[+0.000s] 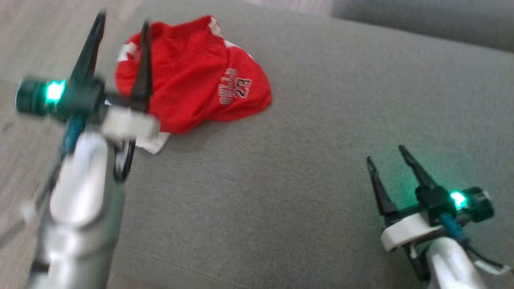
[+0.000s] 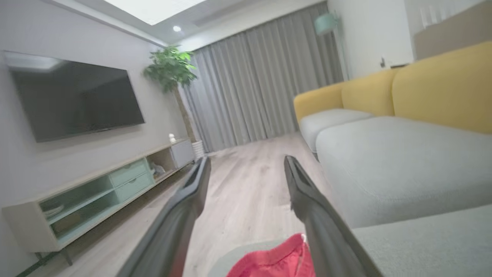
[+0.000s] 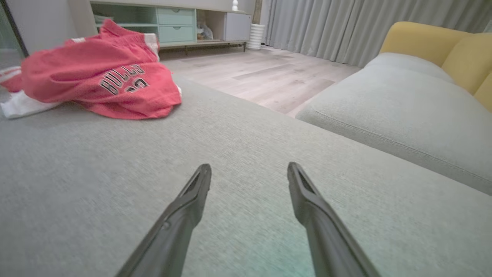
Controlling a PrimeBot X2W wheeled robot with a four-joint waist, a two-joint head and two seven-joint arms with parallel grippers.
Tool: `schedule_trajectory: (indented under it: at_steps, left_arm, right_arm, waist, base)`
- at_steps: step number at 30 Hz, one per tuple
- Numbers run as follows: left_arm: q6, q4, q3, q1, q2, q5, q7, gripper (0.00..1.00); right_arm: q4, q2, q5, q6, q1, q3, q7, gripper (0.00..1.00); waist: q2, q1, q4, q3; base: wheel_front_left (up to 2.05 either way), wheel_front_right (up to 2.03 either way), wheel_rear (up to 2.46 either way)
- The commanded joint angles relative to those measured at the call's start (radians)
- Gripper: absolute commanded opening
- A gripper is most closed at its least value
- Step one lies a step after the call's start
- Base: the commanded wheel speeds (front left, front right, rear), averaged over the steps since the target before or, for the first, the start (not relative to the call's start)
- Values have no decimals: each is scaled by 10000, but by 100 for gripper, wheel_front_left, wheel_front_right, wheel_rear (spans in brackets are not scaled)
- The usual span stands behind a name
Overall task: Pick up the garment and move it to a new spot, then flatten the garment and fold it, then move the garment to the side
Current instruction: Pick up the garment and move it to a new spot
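Observation:
The garment [image 1: 192, 80] is a crumpled red jersey with white trim and the number 23, lying on the grey cushion [image 1: 305, 152] toward its far left corner. It also appears in the right wrist view, garment [image 3: 100, 82], at the upper left, and as a red edge, garment [image 2: 276, 259], at the bottom of the left wrist view. My left gripper [image 1: 122, 22] is open and raised over the garment's left part, nothing between its fingers. My right gripper [image 1: 384, 152] is open at the lower right, well apart from the garment, low over bare cushion.
A second grey seat [image 3: 403, 111] with yellow backrests [image 2: 442, 84] lies beyond a gap to the right. Wooden floor [image 2: 246, 192] runs past the cushion's far edge toward a TV console [image 2: 96, 192], a plant [image 2: 171, 69] and curtains.

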Motion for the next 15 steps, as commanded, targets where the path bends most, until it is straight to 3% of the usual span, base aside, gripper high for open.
schedule_trajectory:
  at_steps: [1, 8, 15]
  left_arm:
    - [-154, 214, 145, -1176, 319, -37, 419, 100]
    - [-538, 3098, -182, -3586, 503, -770, 2299, 100]
    - [-610, 5485, -807, -4319, 779, -2022, 3658, 100]
  right_arm:
    - [-389, -282, -98, -7, -298, 149, -109, 100]
    - [-687, -837, -149, -7, -460, 10, -109, 100]
    - [-976, -1256, -173, -7, -259, -76, -109, 100]
  waist:
    - [0, -2, -569, 783]
    - [0, -2, -1101, 1493]
    - [0, -2, -1419, 1991]
  base:
    - [0, 0, 0]
    - [0, 0, 0]
    - [0, 0, 0]
